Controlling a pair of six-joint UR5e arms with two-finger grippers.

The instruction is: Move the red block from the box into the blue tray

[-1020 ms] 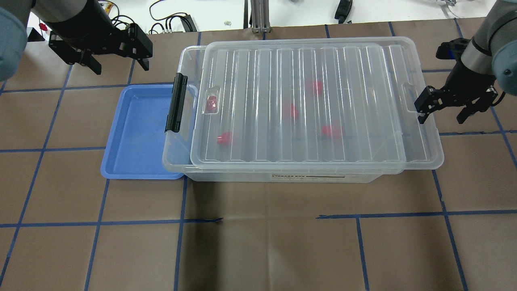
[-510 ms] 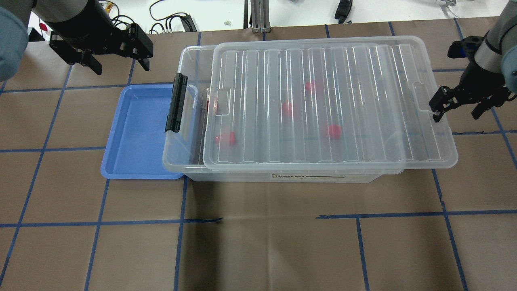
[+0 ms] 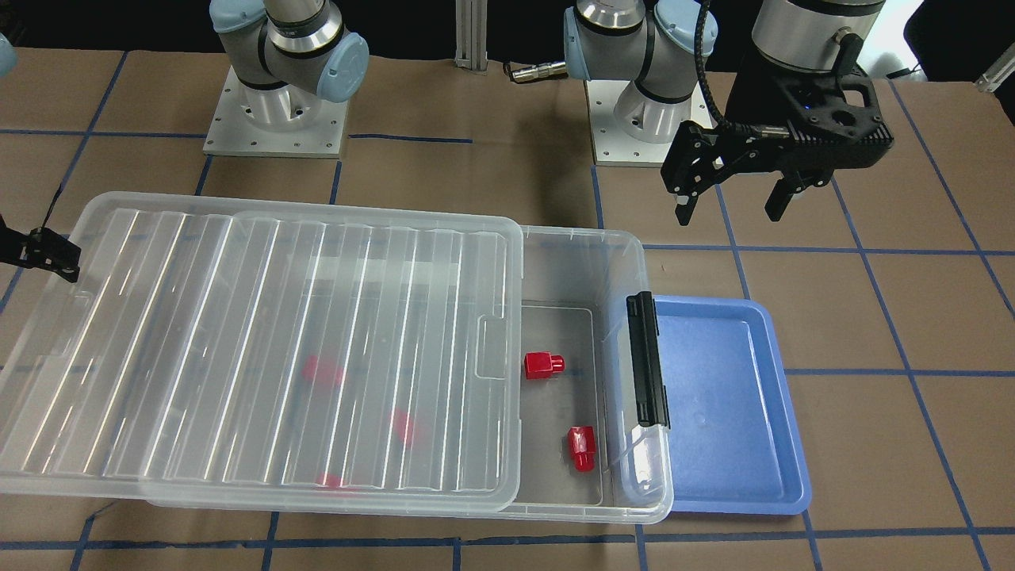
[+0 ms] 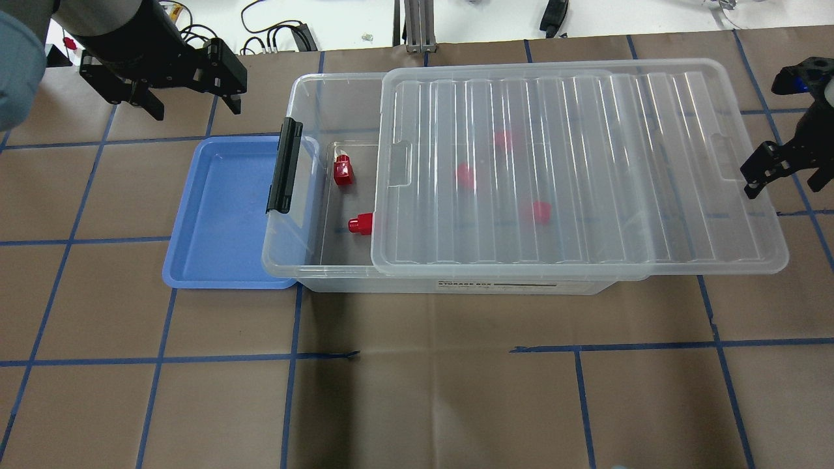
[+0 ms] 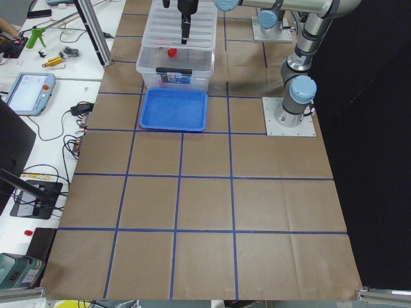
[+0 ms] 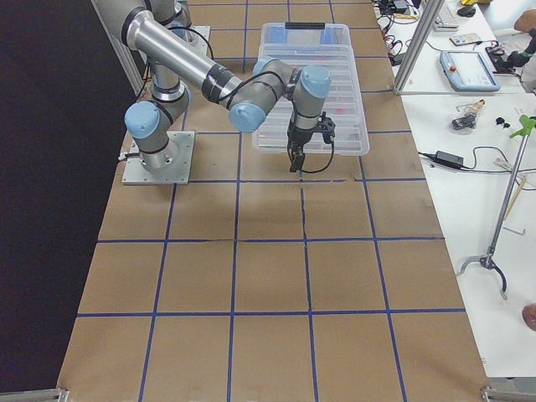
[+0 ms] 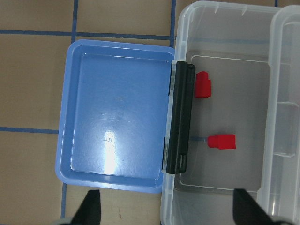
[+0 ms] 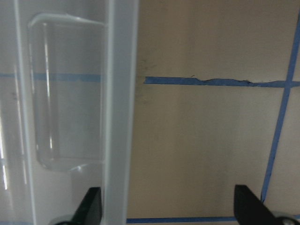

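Note:
The box (image 4: 294, 257) stands mid-table with its black latch (image 4: 287, 166) toward the blue tray (image 4: 215, 208), which is empty. The ribbed lid (image 4: 573, 169) lies shifted right, so the box's left end is uncovered. Two red blocks (image 4: 343, 170) (image 4: 361, 223) lie there in the open; three more show blurred under the lid. My left gripper (image 4: 193, 98) is open and empty, above the table behind the tray. My right gripper (image 4: 782, 177) is open at the lid's right end; in the right wrist view the lid's rim (image 8: 122, 93) sits against one finger (image 8: 91, 208).
Cables and an aluminium post (image 4: 416, 26) lie past the table's far edge. The two arm bases (image 3: 273, 119) (image 3: 642, 119) stand on the robot's side. Blue tape lines mark the brown table cover.
The lid has slid to the right together with my right gripper, and two red blocks at the box's left end are now uncovered. The left arm has not moved.

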